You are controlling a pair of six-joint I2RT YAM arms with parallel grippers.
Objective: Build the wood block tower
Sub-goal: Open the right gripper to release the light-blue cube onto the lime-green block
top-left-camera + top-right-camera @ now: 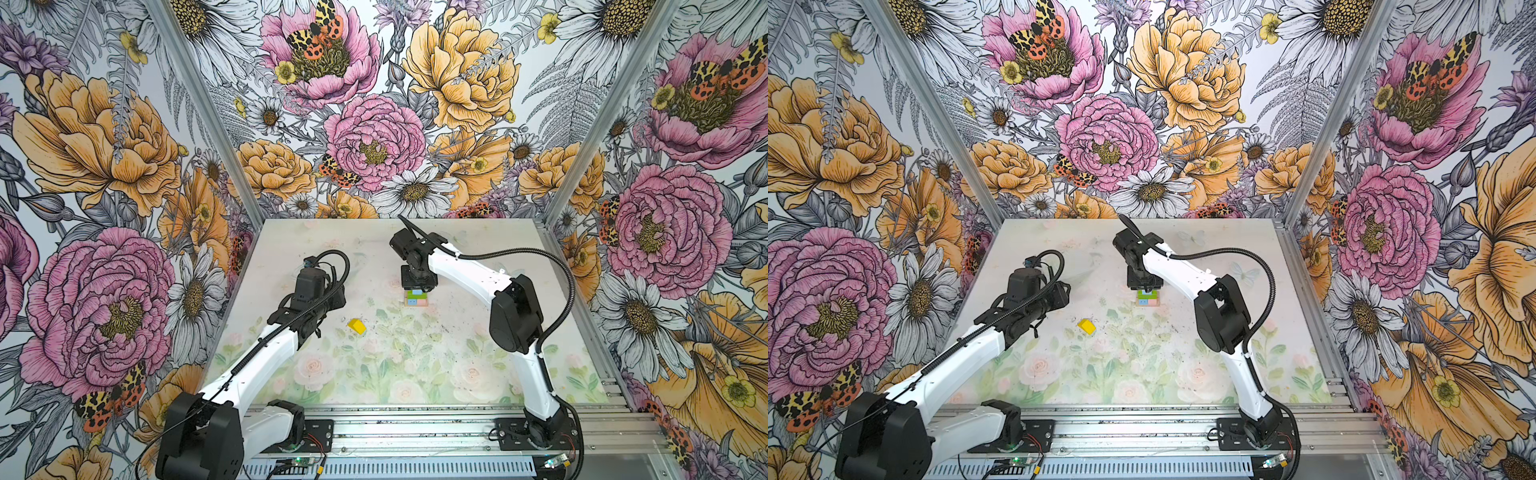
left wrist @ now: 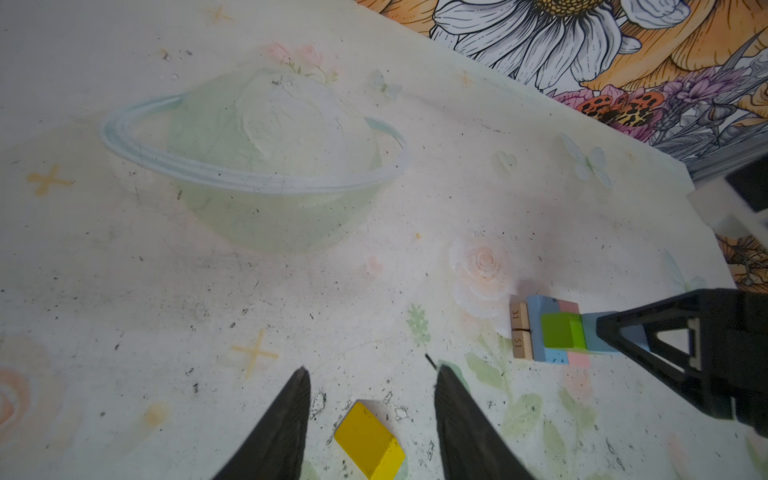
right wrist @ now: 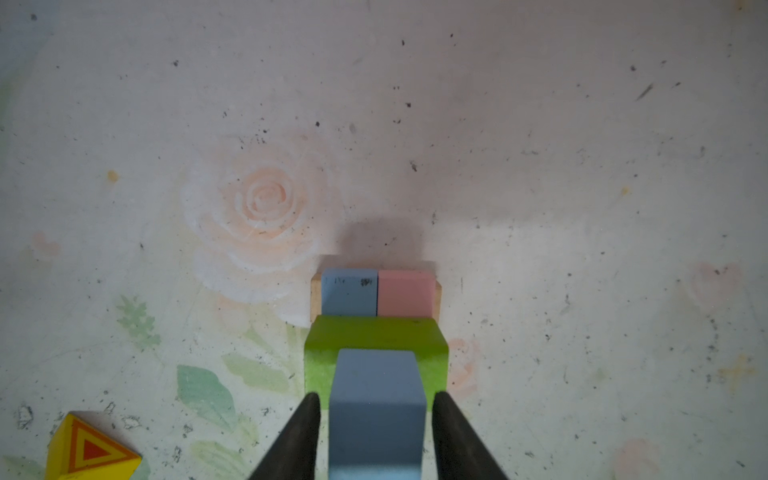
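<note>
Floral mat (image 3: 582, 208); right gripper (image 3: 376, 394) straddles the blue cube (image 3: 376, 419) (atop green brick (image 3: 374, 332)), jaws just released.

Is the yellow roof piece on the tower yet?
No. The yellow roof piece lies on the table, apart from the tower.

Blue cube (image 3: 376, 411): matt paint; tan planks (image 2: 519, 318): bare wood; table (image 3: 540, 166): matt print, scuffed, specked.

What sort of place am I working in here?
Likely a robot test cell: aluminium frame posts, flower-print wall panels around a small printed tabletop, and two arms bolted to a front rail.
</note>
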